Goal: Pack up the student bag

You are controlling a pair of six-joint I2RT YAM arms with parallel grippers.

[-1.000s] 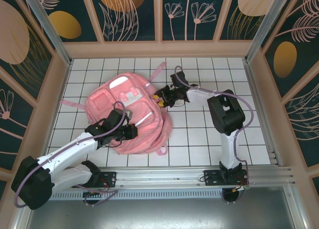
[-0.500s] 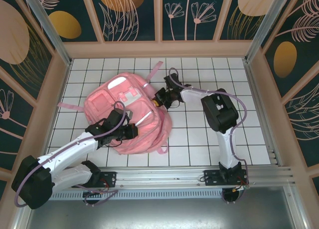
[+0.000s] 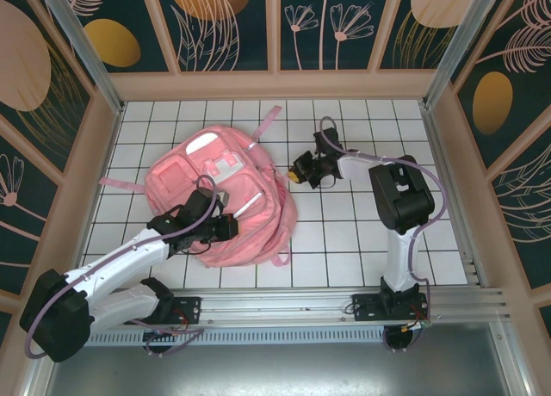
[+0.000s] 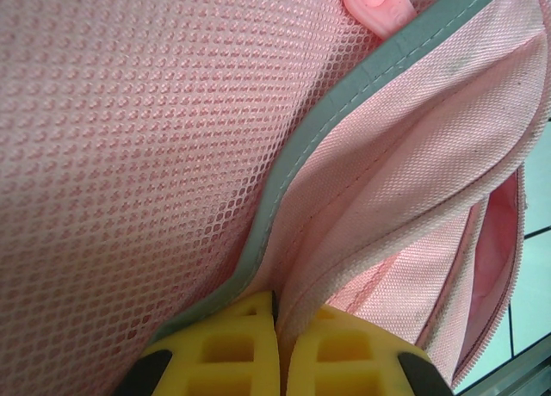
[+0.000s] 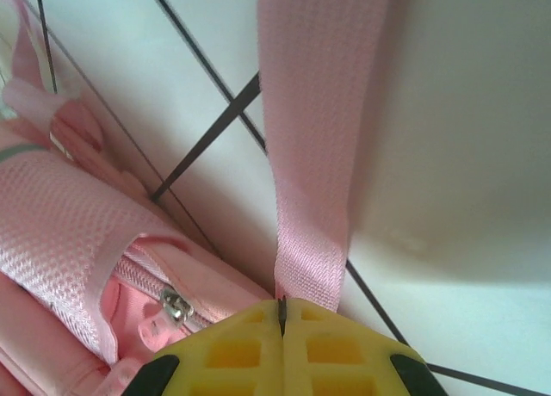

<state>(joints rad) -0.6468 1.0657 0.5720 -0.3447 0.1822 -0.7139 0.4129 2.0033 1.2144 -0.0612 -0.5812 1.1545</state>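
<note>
The bag [image 3: 219,189] is laid flat on the white tiled surface [image 3: 344,241]. The left gripper [image 4: 275,306] is set on the part of the bag nearest the arms. Its yellow fingers [image 4: 228,349] are closed tight, and a fold of the bag's cloth with a grey edge [image 4: 293,163] is pinched between them. Pink mesh is seen to the left of this gripper, and smooth pink cloth to its right.

The right gripper [image 5: 281,308] is seen just beside the bag's right side, low over the surface. It is closed tight too, and a pink strap [image 5: 314,138] is held between its tips. The strap is stretched straight out ahead of the gripper. A small silver zip pull [image 5: 176,306] is seen on the bag, just to the left of this gripper.
</note>
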